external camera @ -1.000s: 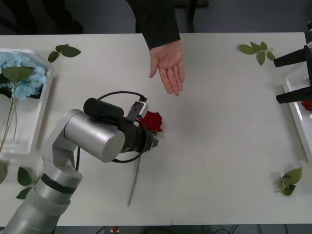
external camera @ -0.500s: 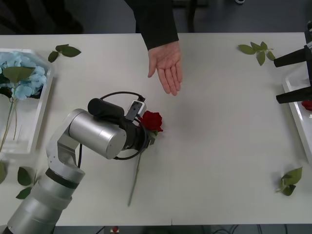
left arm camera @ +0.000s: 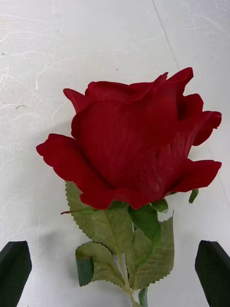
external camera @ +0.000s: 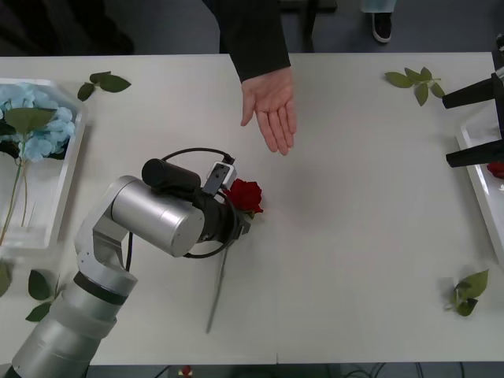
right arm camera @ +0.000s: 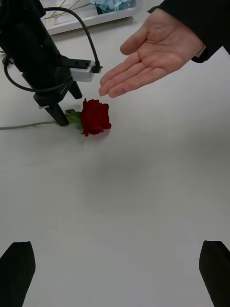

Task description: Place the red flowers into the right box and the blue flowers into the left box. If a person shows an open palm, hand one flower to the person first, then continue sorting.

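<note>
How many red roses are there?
2 that I can tell. One red rose lies mid-table under the left gripper, below the person's open hand. A bit of another red flower shows in the right box; more may be hidden.

A deep red rose (external camera: 245, 194) with green serrated leaves lies on the white table (external camera: 362, 236). Pale blue hydrangeas (external camera: 33, 120) fill the white left box (external camera: 63, 206). The person's sleeve (external camera: 250, 35) is black; the left arm (external camera: 150, 216) is silver and black.
</note>
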Robot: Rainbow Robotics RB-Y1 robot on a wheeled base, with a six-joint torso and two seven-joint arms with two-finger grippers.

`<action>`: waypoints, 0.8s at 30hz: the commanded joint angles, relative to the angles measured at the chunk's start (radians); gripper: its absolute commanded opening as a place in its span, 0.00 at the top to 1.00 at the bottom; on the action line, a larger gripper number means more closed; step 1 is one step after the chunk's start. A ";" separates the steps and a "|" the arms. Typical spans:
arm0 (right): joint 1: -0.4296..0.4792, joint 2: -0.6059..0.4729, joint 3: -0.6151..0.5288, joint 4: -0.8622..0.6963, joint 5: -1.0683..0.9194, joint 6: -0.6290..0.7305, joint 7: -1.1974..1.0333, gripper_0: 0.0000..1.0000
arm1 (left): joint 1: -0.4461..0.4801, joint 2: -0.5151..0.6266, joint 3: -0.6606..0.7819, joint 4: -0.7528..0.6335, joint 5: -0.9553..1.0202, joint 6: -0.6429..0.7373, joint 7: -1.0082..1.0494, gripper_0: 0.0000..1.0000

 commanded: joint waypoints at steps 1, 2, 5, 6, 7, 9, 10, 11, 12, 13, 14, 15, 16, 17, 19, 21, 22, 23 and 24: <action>-0.013 -0.020 0.000 -0.011 0.003 -0.001 0.016 0.00 | -0.044 -0.014 -0.031 -0.012 -0.022 -0.003 -0.015 0.00; -0.013 -0.020 0.000 -0.011 0.003 -0.001 0.016 0.00 | -0.049 -0.014 -0.036 -0.005 -0.024 -0.003 -0.014 0.00; -0.013 -0.020 0.000 -0.011 0.003 -0.001 0.016 0.00 | -0.072 -0.021 -0.050 0.028 -0.032 -0.006 -0.009 0.00; -0.013 -0.020 0.000 -0.011 0.003 -0.001 0.016 0.00 | -0.081 -0.025 -0.054 0.045 -0.035 -0.009 -0.007 0.00; -0.013 -0.020 0.000 -0.011 0.003 -0.001 0.016 0.00 | -0.089 -0.027 -0.057 0.056 -0.038 -0.013 -0.006 0.00; -0.013 -0.020 0.000 -0.011 0.003 -0.001 0.016 0.00 | -0.100 -0.034 -0.062 0.079 -0.042 -0.027 -0.004 0.00; -0.013 -0.020 0.000 -0.011 0.003 -0.001 0.016 0.00 | -0.110 -0.039 -0.065 0.099 -0.048 -0.036 -0.003 0.00; -0.013 -0.020 0.000 -0.011 0.003 -0.001 0.016 0.00 | -0.116 -0.042 -0.066 0.113 -0.050 -0.041 -0.003 0.00; -0.013 -0.020 0.000 -0.011 0.003 -0.001 0.016 0.00 | -0.123 -0.045 -0.068 0.126 -0.055 -0.044 -0.003 0.00; -0.013 -0.020 0.000 -0.011 0.003 -0.001 0.016 0.00 | -0.127 -0.047 -0.070 0.140 -0.059 -0.052 -0.001 0.00; -0.013 -0.020 0.000 -0.011 0.003 -0.001 0.016 0.00 | -0.130 -0.050 -0.071 0.153 -0.061 -0.058 -0.003 0.00; -0.013 -0.020 0.000 -0.011 0.003 -0.001 0.016 0.00 | -0.135 -0.051 -0.071 0.166 -0.067 -0.064 -0.006 0.00; -0.013 -0.020 0.000 -0.011 0.003 -0.001 0.016 0.00 | -0.135 -0.051 -0.071 0.177 -0.071 -0.070 -0.006 0.00; -0.013 -0.020 0.000 -0.011 0.003 -0.001 0.016 0.00 | -0.136 -0.051 -0.070 0.188 -0.075 -0.078 -0.007 0.00; -0.013 -0.020 0.000 -0.011 0.003 -0.001 0.016 0.00 | -0.136 -0.053 -0.070 0.202 -0.082 -0.093 -0.014 0.00; -0.013 -0.020 0.000 -0.011 0.003 -0.001 0.016 0.00 | -0.135 -0.051 -0.070 0.211 -0.093 -0.096 -0.018 0.03; -0.013 -0.020 0.000 -0.011 0.003 -0.001 0.016 0.00 | -0.136 -0.051 -0.070 0.212 -0.096 -0.096 -0.018 0.06; -0.013 -0.020 0.000 -0.011 0.003 -0.001 0.016 0.00 | -0.135 -0.051 -0.070 0.212 -0.099 -0.096 -0.020 0.10; -0.013 -0.020 0.000 -0.011 0.003 -0.001 0.016 0.00 | -0.133 -0.051 -0.070 0.212 -0.104 -0.095 -0.021 0.23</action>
